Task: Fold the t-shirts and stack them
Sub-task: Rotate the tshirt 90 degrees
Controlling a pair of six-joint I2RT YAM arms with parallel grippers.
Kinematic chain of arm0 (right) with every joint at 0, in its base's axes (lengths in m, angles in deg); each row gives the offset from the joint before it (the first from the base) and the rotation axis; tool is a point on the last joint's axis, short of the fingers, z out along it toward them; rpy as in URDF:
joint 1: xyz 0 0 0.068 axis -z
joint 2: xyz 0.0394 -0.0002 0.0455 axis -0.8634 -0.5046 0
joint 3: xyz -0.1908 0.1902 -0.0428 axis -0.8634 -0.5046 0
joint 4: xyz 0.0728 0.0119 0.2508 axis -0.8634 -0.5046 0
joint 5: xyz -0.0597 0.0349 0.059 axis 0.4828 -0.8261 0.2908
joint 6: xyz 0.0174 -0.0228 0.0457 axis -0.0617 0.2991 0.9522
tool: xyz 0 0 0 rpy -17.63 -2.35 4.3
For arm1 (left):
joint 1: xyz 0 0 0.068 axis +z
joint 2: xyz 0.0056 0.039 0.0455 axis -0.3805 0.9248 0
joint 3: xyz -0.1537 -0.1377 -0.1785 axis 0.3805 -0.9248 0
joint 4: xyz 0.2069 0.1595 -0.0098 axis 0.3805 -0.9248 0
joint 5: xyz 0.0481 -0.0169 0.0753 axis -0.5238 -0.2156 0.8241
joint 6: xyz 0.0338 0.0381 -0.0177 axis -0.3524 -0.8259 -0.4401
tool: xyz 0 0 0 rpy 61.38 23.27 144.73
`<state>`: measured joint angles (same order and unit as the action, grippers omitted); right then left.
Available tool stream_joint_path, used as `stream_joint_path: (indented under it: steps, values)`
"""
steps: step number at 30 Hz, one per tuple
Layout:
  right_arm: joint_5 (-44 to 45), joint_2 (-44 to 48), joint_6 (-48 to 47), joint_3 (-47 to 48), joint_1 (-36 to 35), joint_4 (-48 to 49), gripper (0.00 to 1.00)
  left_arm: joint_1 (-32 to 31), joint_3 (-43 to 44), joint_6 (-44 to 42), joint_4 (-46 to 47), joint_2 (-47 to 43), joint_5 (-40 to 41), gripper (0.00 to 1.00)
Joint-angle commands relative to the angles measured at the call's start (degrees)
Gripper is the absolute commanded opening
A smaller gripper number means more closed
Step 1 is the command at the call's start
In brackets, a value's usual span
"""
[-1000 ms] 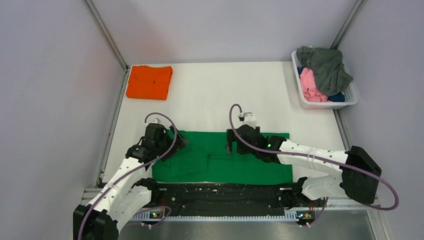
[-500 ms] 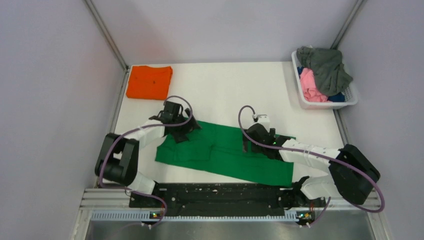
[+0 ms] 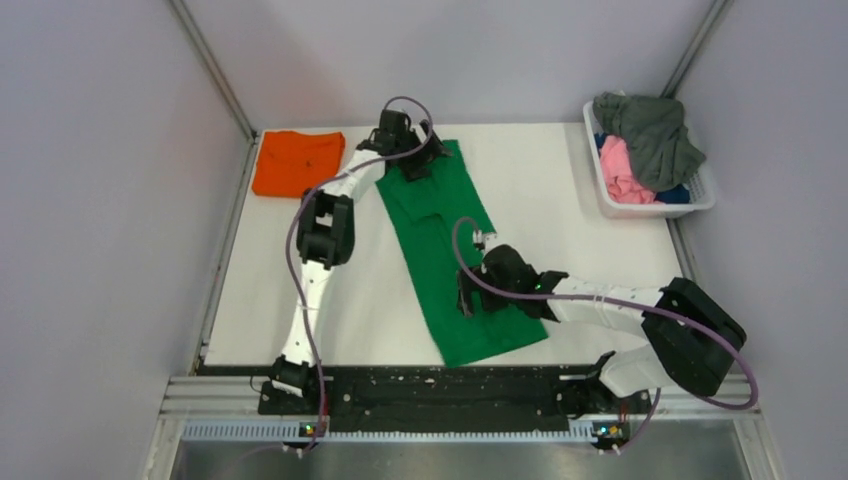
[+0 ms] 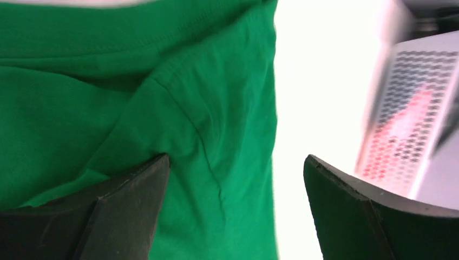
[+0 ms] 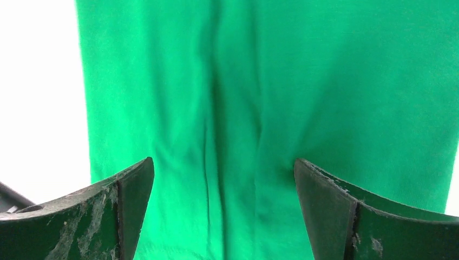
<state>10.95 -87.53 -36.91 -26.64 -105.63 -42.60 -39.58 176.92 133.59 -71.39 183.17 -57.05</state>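
Green t-shirt (image 3: 440, 240) swung round, now running from table (image 3: 560, 190) far edge toward near edge. Left fingers (image 3: 415, 160) released over its far end, right fingers (image 3: 468, 295) released over near half.

Two t-shirts lie on the one white table (image 3: 540, 190): one green t-shirt (image 3: 450, 270) in the middle of the frame and one orange t-shirt (image 3: 297, 163) at the upper left. There is one white basket (image 3: 655, 209) at the upper right. In it three more garments show by colour: one grey garment (image 3: 655, 135), one pink garment (image 3: 618, 170), one blue garment (image 3: 676, 194). I cannot tell if more lie under them. There are two robot arms, with two grippers: the left gripper (image 4: 233, 211) and the right gripper (image 5: 222, 211).
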Motion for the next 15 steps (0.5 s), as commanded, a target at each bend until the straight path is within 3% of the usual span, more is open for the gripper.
stream_joint_path:
  steps: [1, 4, 6, 15]
  values:
    - [-16.21, -4.06, 0.99, 2.06, -6.42, 5.13, 0.99, -1.53, 18.24, 7.73, 8.42, 16.36, -11.5, 0.99]
    - [-17.55, -7.84, 2.27, 5.32, -7.42, 8.84, 0.99, -2.26, 20.86, 19.14, 22.4, 21.94, -11.81, 0.99]
    - [-16.66, -9.65, 2.58, 7.88, -7.46, 8.85, 0.99, -2.83, 22.71, 20.22, 25.65, 23.9, -10.0, 0.99]
    - [-8.98, -3.11, 4.13, 8.82, -7.45, 6.62, 0.99, -3.47, 22.7, 16.27, 21.96, 19.35, -2.91, 0.99]
